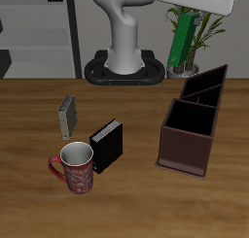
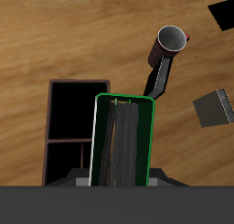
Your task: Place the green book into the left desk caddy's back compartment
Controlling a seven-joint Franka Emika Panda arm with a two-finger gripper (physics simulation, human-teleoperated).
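Green book (image 1: pixel 180 45) is up in the air, pinched in the gripper (image 1: pixel 185 18), hanging end-down above the back end of the left desk caddy (image 1: pixel 195 125), no contact. Wrist view: book (image 2: pixel 123 141) overlaps the caddy (image 2: pixel 78 127) edge. Red mug (image 1: pixel 76 168) sits at the caddy's 9 o'clock, black book (image 1: pixel 107 145) between them, grey book (image 1: pixel 67 116) farther back.

No text, label, brand, number or sign can be read on anything in either view.
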